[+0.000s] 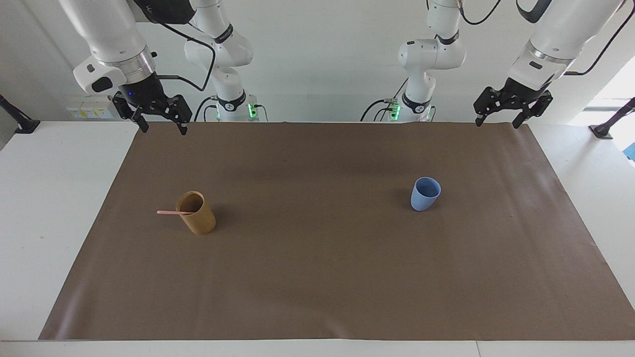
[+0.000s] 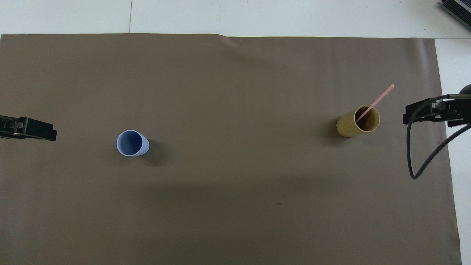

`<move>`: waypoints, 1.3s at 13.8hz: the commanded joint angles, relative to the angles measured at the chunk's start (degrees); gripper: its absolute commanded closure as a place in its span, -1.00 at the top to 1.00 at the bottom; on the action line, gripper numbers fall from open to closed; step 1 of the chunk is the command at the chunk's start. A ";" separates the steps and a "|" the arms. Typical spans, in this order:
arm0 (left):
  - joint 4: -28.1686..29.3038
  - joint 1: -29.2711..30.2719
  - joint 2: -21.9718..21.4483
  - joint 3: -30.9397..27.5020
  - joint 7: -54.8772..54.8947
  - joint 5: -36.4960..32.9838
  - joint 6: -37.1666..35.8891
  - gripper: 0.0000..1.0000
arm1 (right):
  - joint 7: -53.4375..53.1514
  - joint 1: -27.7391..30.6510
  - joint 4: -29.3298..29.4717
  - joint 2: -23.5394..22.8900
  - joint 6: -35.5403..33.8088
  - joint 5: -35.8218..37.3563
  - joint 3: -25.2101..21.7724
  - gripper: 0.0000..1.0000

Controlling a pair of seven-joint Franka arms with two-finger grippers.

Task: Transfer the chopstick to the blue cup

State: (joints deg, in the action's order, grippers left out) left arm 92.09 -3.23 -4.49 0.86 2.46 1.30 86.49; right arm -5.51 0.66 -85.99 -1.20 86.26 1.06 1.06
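Observation:
One pale pink chopstick (image 1: pixel 171 212) stands in a tan cylindrical cup (image 1: pixel 197 214) toward the right arm's end of the table. It leans over the rim toward that end. It also shows in the overhead view (image 2: pixel 381 96), as does the tan cup (image 2: pixel 357 122). The blue cup (image 1: pixel 425 194) stands upright and empty toward the left arm's end, and shows in the overhead view (image 2: pixel 132 143). My right gripper (image 1: pixel 164 130) hangs open and empty near the middle of the mat's right edge. My left gripper (image 1: pixel 497 124) hangs open and empty near the middle of the mat's left edge.
A brown mat (image 1: pixel 317 277) covers most of the white table (image 1: pixel 44 208). A black cable (image 2: pixel 415 165) loops down from the right arm at the mat's edge. A dark object (image 2: pixel 458 11) lies at the table's farthest corner.

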 commanded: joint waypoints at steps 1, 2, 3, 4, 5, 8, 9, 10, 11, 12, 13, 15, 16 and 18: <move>-0.07 1.21 -0.69 0.63 1.06 -0.33 -0.97 1.00 | 1.02 0.92 -1.37 0.84 1.19 -0.18 0.43 1.00; -0.06 1.21 -0.69 0.63 1.06 -0.33 -1.06 1.00 | 0.94 0.92 -1.37 0.84 1.28 -0.18 0.43 1.00; -0.06 1.21 -0.69 0.63 1.06 -0.33 -0.97 1.00 | 1.02 0.92 -1.37 0.84 1.19 -0.18 0.43 1.00; -0.15 1.21 -0.69 0.63 1.06 -0.33 -1.06 1.00 | 1.02 0.92 -1.37 0.84 1.28 -0.18 0.43 1.00; -0.15 1.21 -0.69 0.63 1.06 -0.33 -1.06 1.00 | 1.02 0.92 -1.37 0.84 1.19 -0.18 0.43 1.00; -0.06 1.21 -0.69 0.63 1.06 -0.33 -0.97 1.00 | 0.94 0.92 -1.37 0.84 1.19 -0.27 0.43 1.00; -0.06 1.21 -0.69 0.63 1.06 -0.33 -1.06 1.00 | 0.94 0.92 -1.37 0.84 1.28 -0.18 0.43 1.00; -0.06 1.21 -0.69 0.63 1.06 -0.33 -1.06 1.00 | 0.85 0.92 -1.28 0.84 1.28 -0.18 0.43 1.00; -0.15 1.21 -0.69 0.63 1.06 -0.33 -1.06 1.00 | 1.02 0.92 -1.37 0.93 0.84 -0.18 0.43 1.00; -0.07 1.21 -0.69 0.63 1.06 -0.33 -0.97 1.00 | 1.02 0.92 -1.37 0.93 0.75 -0.18 0.34 1.00; -0.15 1.21 -0.69 0.63 1.06 -0.33 -1.06 1.00 | 1.20 0.92 -1.37 0.93 1.01 -0.18 0.43 1.00; -0.15 1.21 -0.69 0.63 1.06 -0.33 -1.06 1.00 | 1.11 0.92 -1.46 1.02 0.14 -0.27 0.43 1.00; -0.15 1.21 -0.69 0.63 1.06 -0.33 -0.97 1.00 | 1.11 0.66 -1.37 1.02 0.22 -0.18 0.43 1.00; -0.06 1.21 -0.69 0.63 1.15 -0.33 -1.06 1.00 | 0.94 0.74 -1.37 0.93 1.19 -0.27 0.43 1.00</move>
State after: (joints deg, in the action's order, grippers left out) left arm 92.09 -3.23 -4.49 0.86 2.46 1.30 86.49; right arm -5.51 0.85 -86.01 -1.19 86.27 1.06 1.12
